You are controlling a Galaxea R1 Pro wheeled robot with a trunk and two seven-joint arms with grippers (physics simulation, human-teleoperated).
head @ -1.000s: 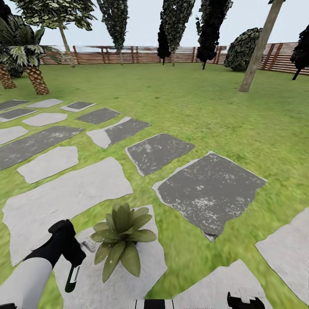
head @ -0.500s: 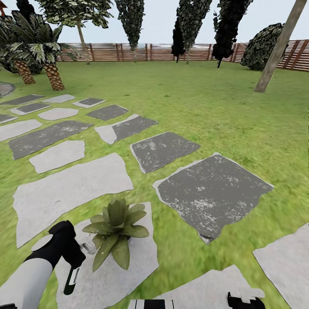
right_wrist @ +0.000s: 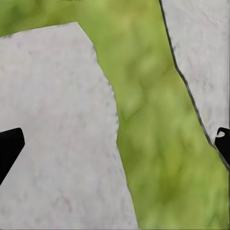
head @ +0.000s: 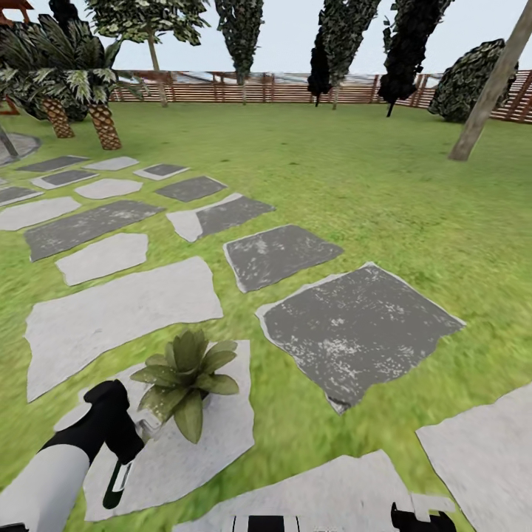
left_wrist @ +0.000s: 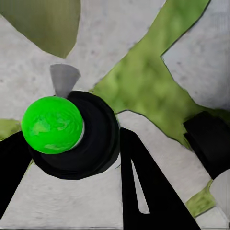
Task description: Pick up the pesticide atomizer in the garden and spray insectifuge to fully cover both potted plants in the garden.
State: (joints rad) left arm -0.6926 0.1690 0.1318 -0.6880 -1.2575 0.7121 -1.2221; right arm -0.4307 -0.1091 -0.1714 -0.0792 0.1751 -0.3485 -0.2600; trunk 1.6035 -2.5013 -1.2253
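My left gripper (head: 124, 443) clamped on pesticide atomizer (head: 118, 473), dark bottle hanging down, pale nozzle beside potted plant (head: 185, 378). Plant sits near far edge of pale stepping stone (head: 214, 436), lawn (head: 355, 192) around. Atomizer's top bright green in left wrist view (left_wrist: 52, 124). My right gripper (right_wrist: 115, 143) spread wide, apparently empty, above stone and grass.
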